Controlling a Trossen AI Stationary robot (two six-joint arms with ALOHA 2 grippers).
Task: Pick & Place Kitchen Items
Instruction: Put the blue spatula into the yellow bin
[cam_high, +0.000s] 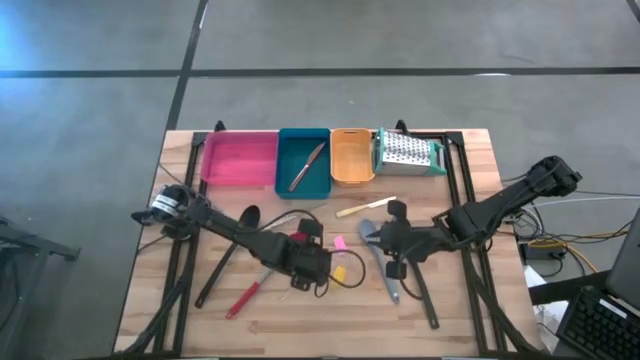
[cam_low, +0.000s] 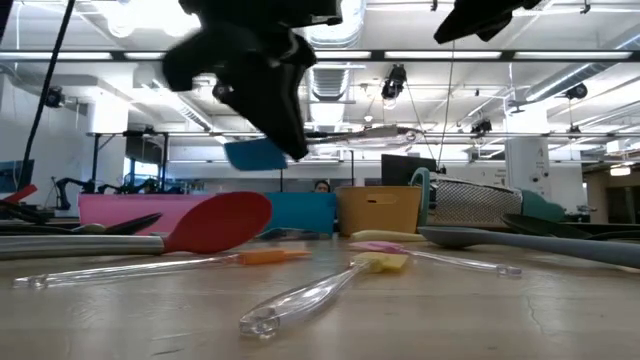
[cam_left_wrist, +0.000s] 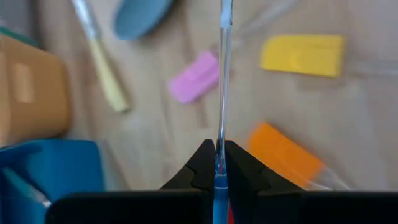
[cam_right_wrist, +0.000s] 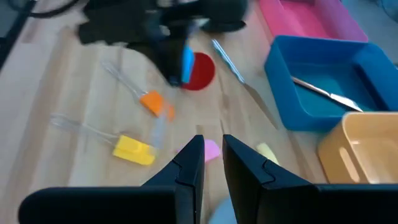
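Left gripper (cam_left_wrist: 219, 163), lower centre of the high view, is clamped on a clear-handled blue spatula (cam_low: 256, 153) lifted off the table; next it likely needs handing over to the right gripper (cam_right_wrist: 210, 163), which waits narrowly parted

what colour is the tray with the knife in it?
Teal-blue tray, knife lying inside; clearest in the high view.

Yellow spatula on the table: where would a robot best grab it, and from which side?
Probably the clear handle of the yellow spatula, mid-length, from straight above, gripping across it: it lies flat on the table, and the handle is thin and unobstructed.
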